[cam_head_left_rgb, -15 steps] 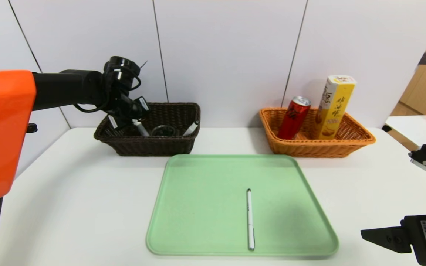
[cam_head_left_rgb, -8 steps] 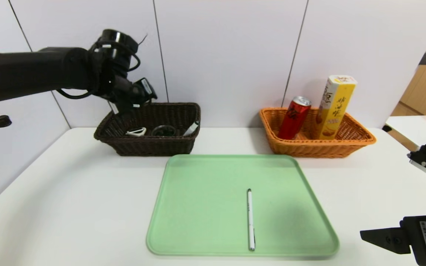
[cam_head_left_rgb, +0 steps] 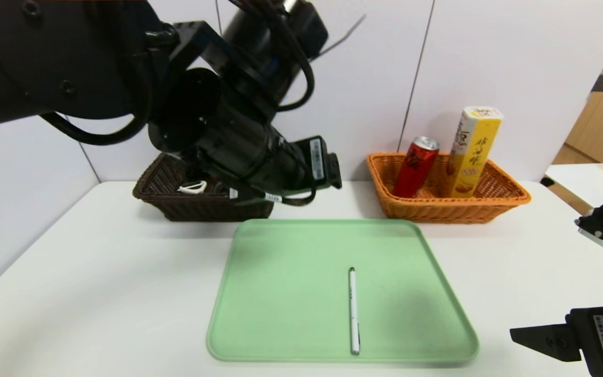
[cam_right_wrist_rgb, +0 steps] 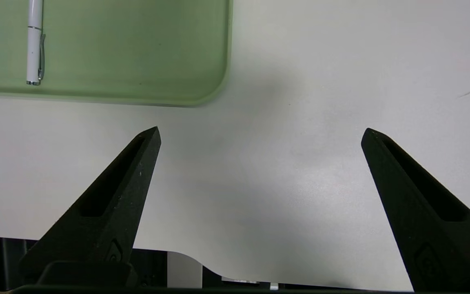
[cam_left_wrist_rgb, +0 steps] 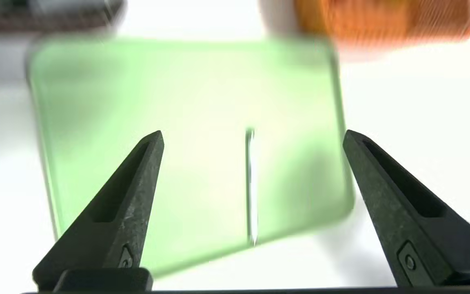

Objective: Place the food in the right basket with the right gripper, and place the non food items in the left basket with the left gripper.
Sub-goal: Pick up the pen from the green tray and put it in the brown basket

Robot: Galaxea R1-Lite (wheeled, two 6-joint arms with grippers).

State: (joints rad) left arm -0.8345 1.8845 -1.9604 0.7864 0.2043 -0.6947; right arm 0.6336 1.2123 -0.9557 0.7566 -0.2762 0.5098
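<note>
The thin white pen (cam_head_left_rgb: 353, 311) lies flat on the green tray (cam_head_left_rgb: 280, 293), alone there, its long axis running from the tray's near edge toward the baskets. In the left wrist view the pen (cam_left_wrist_rgb: 251, 188) is a smeared pale streak, so which end is its tip cannot be told there; the right wrist view shows the pen (cam_right_wrist_rgb: 34, 41) sharply, with its clip along one side, but only the clipped end, the rest cut off.

The left gripper (cam_left_wrist_rgb: 253, 136) hangs in the air over the tray (cam_left_wrist_rgb: 96, 102), its fingers (cam_left_wrist_rgb: 137, 183) spread wide and empty, and the pen lies below, about midway between the two fingertips. In the head view the left arm fills the upper left and its bulk covers most of the left basket (cam_head_left_rgb: 176, 204); only the basket's left part shows, with the white-headed peeler (cam_head_left_rgb: 192, 187) inside. The cup and marker, probably behind the arm, cannot be seen.

The right basket (cam_head_left_rgb: 448, 207) stands beyond the tray's far right corner, holding the red can (cam_head_left_rgb: 415, 167) leaning to the right and the yellow snack box (cam_head_left_rgb: 471, 152) tilted beside it, the two close together.

The right gripper (cam_right_wrist_rgb: 259, 130) is parked low at the table's (cam_head_left_rgb: 97, 293) near right edge, fingers (cam_right_wrist_rgb: 112, 204) wide apart with nothing between them, the tray's corner (cam_right_wrist_rgb: 202, 87) beyond its fingertips.
</note>
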